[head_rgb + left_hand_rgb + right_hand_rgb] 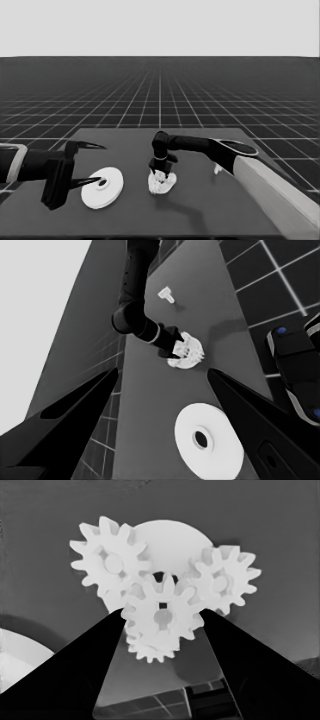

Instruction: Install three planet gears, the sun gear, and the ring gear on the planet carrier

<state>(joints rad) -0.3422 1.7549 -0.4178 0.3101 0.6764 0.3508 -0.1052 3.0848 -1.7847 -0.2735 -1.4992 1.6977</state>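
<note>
The right gripper (159, 171) hangs directly over the smaller white round part (172, 542), its fingers pinching a small white toothed gear (162, 612) held among three gears already seated there. The larger white round part (103, 187) lies on the dark desk (210, 210) beside it, under the parked left gripper (95, 164), whose fingers are spread.

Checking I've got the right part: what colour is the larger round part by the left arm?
White, with a dark centre hole: the larger round part, clearest in the left wrist view.
</note>
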